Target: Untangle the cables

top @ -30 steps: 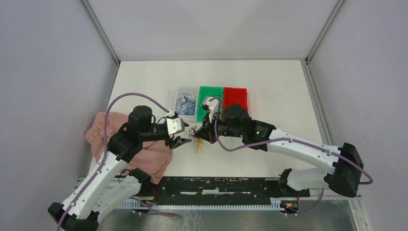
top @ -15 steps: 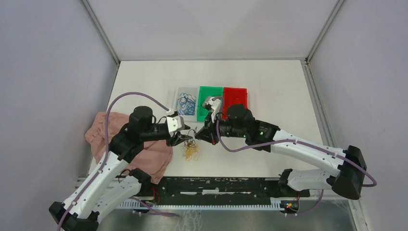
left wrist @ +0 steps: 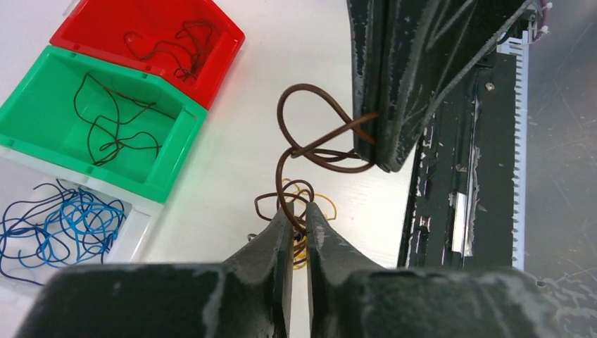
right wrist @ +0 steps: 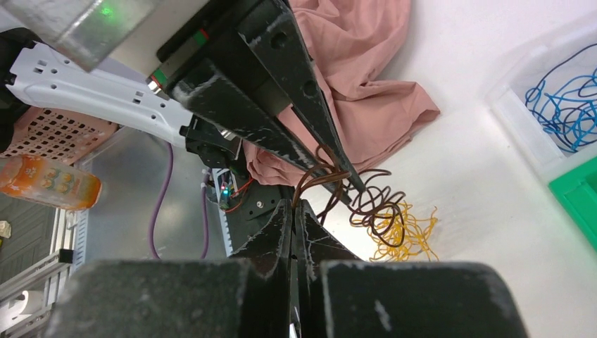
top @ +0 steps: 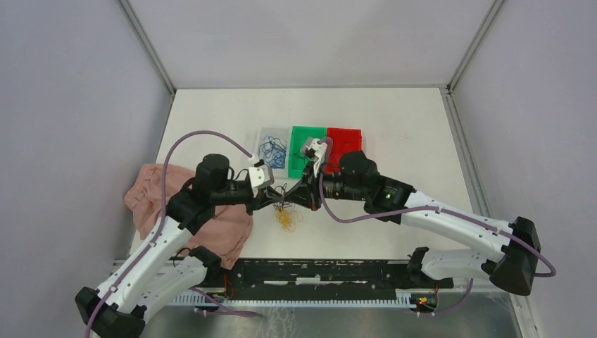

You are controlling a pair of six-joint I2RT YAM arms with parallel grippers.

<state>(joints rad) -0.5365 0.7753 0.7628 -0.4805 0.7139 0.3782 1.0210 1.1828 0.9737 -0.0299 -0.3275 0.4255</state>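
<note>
The cables form a small tangle: a yellow bunch (top: 287, 220) hangs above the table, with dark brown loops (right wrist: 373, 205) rising from it. My right gripper (right wrist: 293, 204) is shut on a brown cable (left wrist: 317, 134) just above the bunch. From the left, my left gripper (left wrist: 296, 211) has its jaws nearly together on another strand of the same brown loops. In the top view the left gripper (top: 269, 205) and right gripper (top: 304, 199) face each other, close together over the yellow bunch (right wrist: 405, 234).
Three bins stand behind the grippers: a clear one (top: 271, 151) with blue cables, a green one (left wrist: 98, 120) and a red one (left wrist: 151, 46), each with dark cables. A pink cloth (top: 211, 211) lies under the left arm. The black front rail (top: 317, 271) is close.
My left gripper closed on a brown strand. The yellow bunch still hangs below the grippers.
</note>
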